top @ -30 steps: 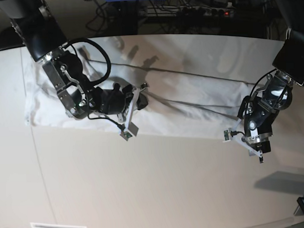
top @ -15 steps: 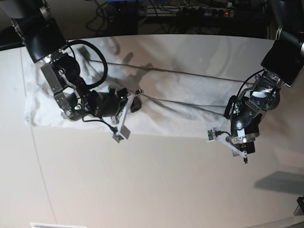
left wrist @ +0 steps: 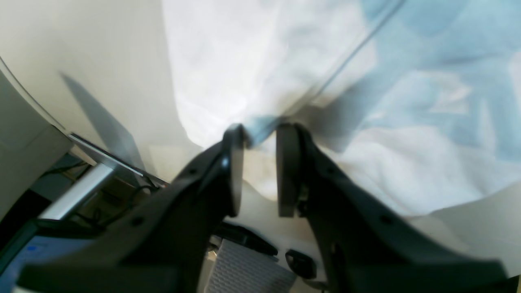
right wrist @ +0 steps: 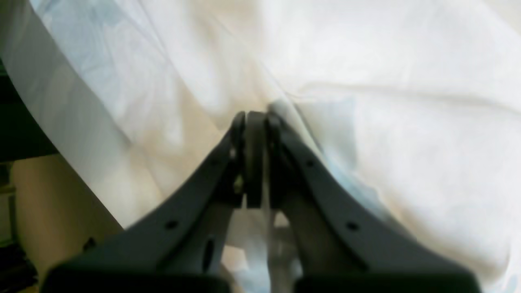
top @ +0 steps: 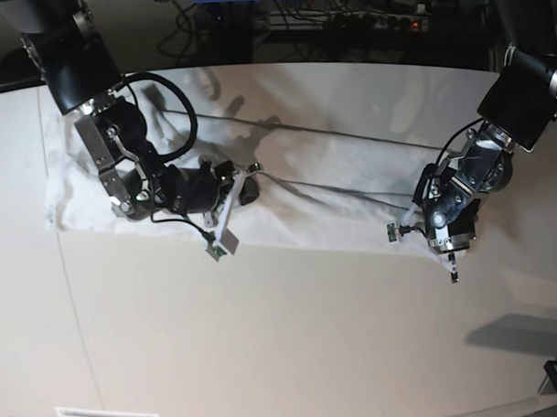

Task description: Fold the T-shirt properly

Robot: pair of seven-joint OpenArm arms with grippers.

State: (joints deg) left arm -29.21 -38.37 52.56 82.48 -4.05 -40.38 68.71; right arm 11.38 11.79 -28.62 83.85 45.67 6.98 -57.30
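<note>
T-shirt (top: pixel 285 144): soft white cotton, creased, spread across worktop (top: pixel 265 337) at 12 o'clock | right tool (right wrist: pixel 252 118): clamped on a pinched fold | left tool (left wrist: pixel 260 136): narrowly parted, hem apparently between black fingers (left wrist: pixel 234 171)

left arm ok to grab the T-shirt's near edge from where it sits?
Probably yes. The left gripper already straddles a raised ridge of the T-shirt at the near edge, jaws narrowed with cloth between the tips. Nothing blocks it; whether the pinch has fully closed is unclear.
</note>
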